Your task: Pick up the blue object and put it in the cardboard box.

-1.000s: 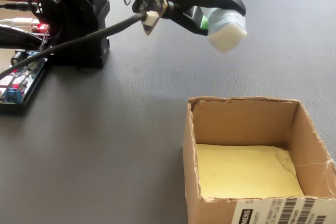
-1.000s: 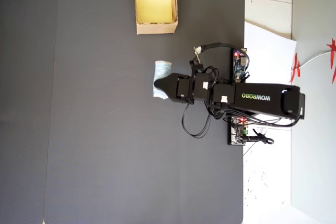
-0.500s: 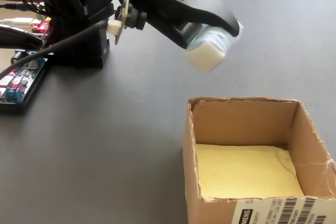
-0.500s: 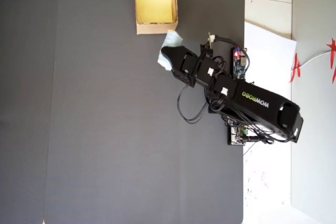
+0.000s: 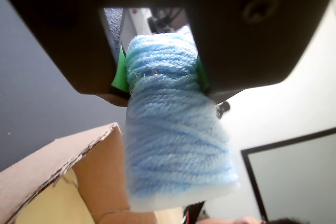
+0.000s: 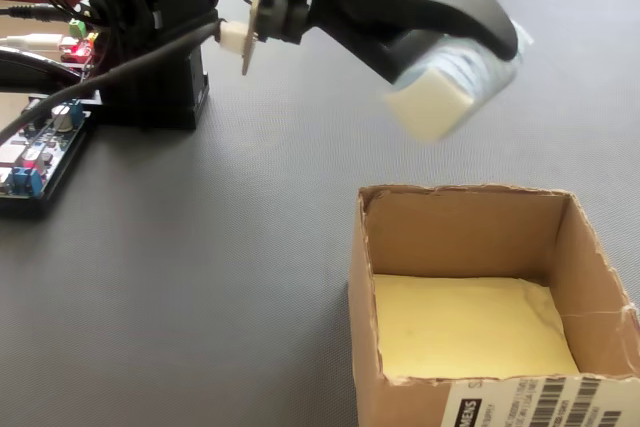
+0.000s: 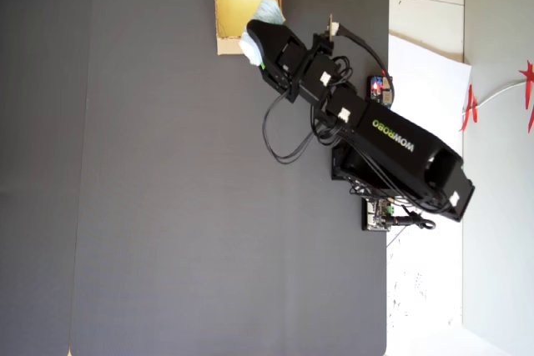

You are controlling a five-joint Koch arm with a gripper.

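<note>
Wrist view: the black two-jawed gripper (image 5: pixel 160 82) fills the top of the frame, jaws closed against both sides of the pale blue ribbed yarn-like roll (image 5: pixel 176 145), green pads visible at each contact; the roll hangs below the jaws with its white flat end lowest, held by its upper part, which I judge leaves the free end clear to go down into a container. At lower left of this frame, the tan cardboard box (image 5: pixel 63 156) shows a torn wall edge and a sliver of yellowish floor. Fixed view: the roll (image 6: pixel 450 87) sits in the upper right, carried above the dark grey mat (image 6: pixel 200 247) and just behind the box's (image 6: pixel 460 202) far wall, not yet over the opening, so the carry looks nearly finished. This view shows height above the rim, which the others do not. Overhead view: the roll (image 7: pixel 265 18) lies at top centre, overlapping the box's (image 7: pixel 219 6) right wall; only this view shows the whole black arm (image 7: pixel 392 143) reaching diagonally from lower right. Grip contact is clear only from the wrist.
</note>
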